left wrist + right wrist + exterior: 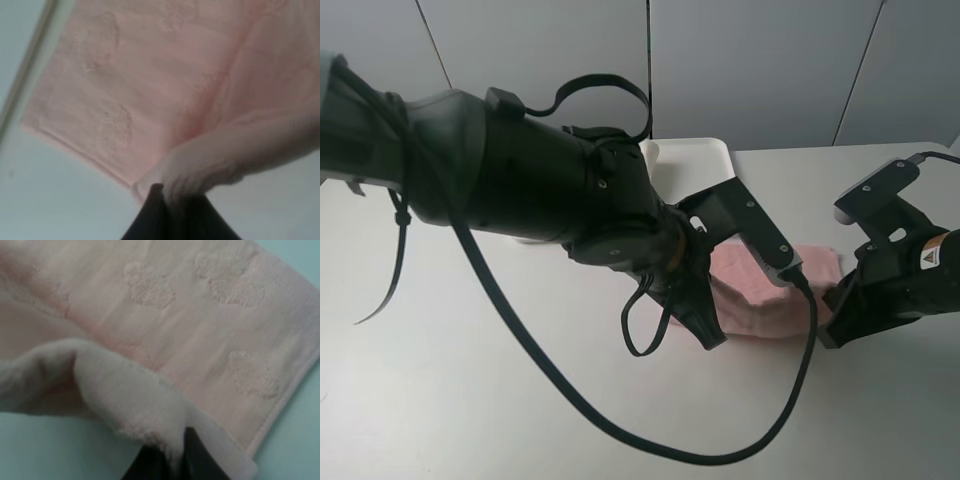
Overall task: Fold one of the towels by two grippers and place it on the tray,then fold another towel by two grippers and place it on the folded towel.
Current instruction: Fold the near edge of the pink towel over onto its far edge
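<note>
A pink towel, seemingly half-folded, lies near the white tray.

I note a white table, matte and evenly lit. Behind it I see grey wall panels divided by thin dark slanted seams.

Pink towel fold in pincer

A robotics lab bench is suggested — a plain white tabletop is backed by bare grey wall panels, and a bulky black robot arm trailing a loose black cable is seen.
</note>
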